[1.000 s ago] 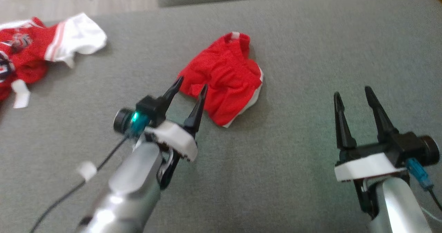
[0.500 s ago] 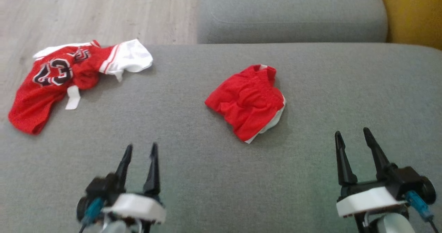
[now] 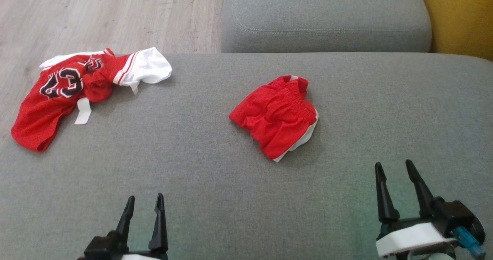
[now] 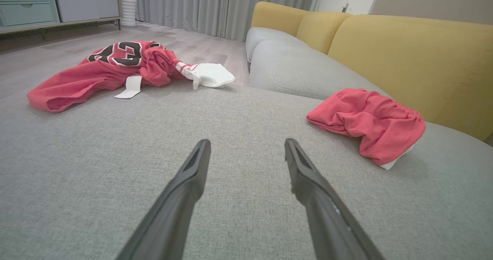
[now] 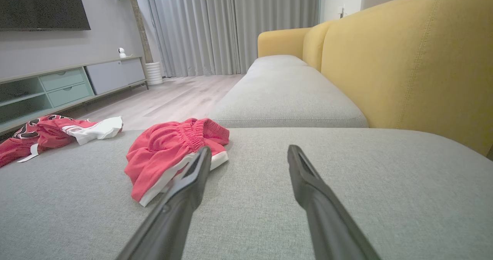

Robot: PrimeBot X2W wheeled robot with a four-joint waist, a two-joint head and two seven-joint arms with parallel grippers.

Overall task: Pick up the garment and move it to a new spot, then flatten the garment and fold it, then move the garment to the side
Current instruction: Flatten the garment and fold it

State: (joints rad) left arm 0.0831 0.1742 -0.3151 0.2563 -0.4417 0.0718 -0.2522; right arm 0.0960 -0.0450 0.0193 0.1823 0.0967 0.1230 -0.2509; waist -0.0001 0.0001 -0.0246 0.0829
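Red shorts (image 3: pixel 275 115) lie bunched mid sofa cushion (image 3: pixel 192 167), at 11 o'clock from right gripper (image 3: pixel 393 163) and 1 o'clock from left gripper (image 3: pixel 145 198). Right looks nearer. Both grippers spread, empty.

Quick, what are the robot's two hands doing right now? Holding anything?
Left gripper: open, holding nothing.
Right gripper: open, holding nothing.

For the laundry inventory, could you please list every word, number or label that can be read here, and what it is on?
"23": black digits edged in white, on the red jersey, upside down in the head view.
Black lettering beside the number: crumpled, not readable.
White strip on the jersey: no print to be made out.
Red shorts: no text visible.
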